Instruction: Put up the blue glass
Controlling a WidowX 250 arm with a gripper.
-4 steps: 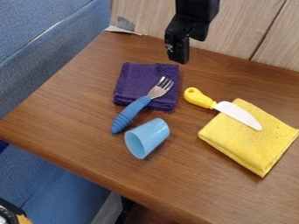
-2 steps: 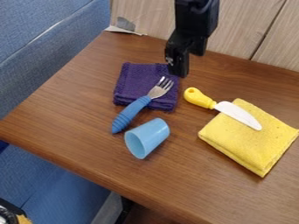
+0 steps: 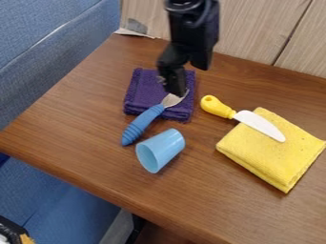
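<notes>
Worktop (image 3: 76, 114): black hand (image 3: 175, 90) now lower and further left in view, over the folded purple cloth (image 3: 143, 88). Can't tell if it's spread or closed. Light-blue cup (image 3: 167, 144) unmoved, on its side beside the blue-handled fork (image 3: 142, 125). Looks like approach; grasp and uprighting remain.

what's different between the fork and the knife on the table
The fork has a blue ribbed handle, while the knife has a yellow one. The fork's metal head lies over the purple cloth, whereas the knife's white blade lies on the yellow cloth. Both have their handle ends on the bare wood.
</notes>
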